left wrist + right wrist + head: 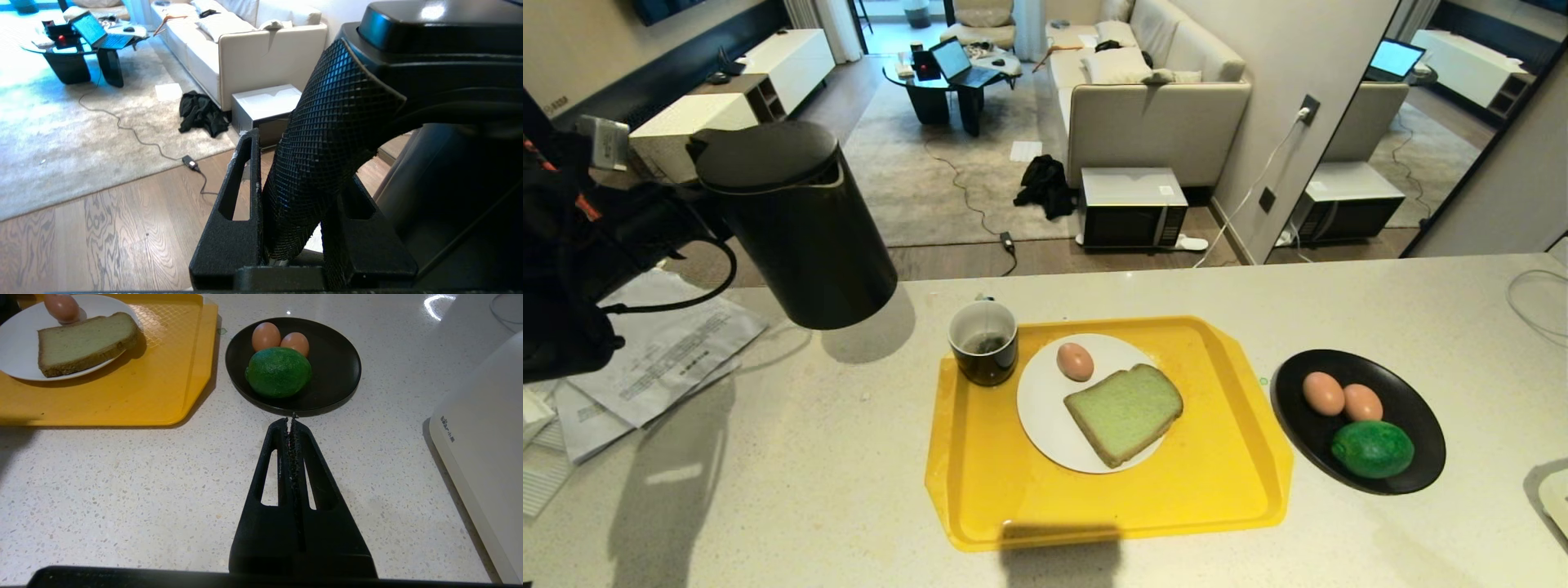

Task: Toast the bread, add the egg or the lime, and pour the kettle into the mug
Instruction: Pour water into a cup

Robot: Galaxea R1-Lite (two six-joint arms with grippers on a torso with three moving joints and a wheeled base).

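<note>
Far left, the left gripper (pixel 298 196) is clamped on the textured handle of the kettle (pixel 796 220), one finger on each side of the grip. The kettle hangs in the air over the left part of the counter (pixel 809 457), tilted a bit, with its shadow on the stone below it. It's left of the mug and clearly apart from it. Under the arm there's a messy pile of papers (pixel 662 351) on the counter.

Next comes the yellow tray (pixel 1217 482). The mug (pixel 983 341) sits in the tray's far left corner, upright, black outside and white inside, with something dark down at the bottom. Just right of it is a white plate (pixel 1041 416) with one egg (pixel 1075 361) on its far side and the bread (pixel 1125 412) lying flat on the near-right part, green crumb facing up. Egg and bread are close, and I can't tell if they touch.

Right of the tray, off it, is a black dish (pixel 1409 396) with two more eggs (pixel 1342 398) side by side at the far side and the lime (pixel 1372 448) just in front of them.

The right gripper (pixel 292 420) hovers low over bare counter on the near side of that dish, fingers pressed together with nothing in them. A white appliance (pixel 486 441) sits at the far right.
</note>
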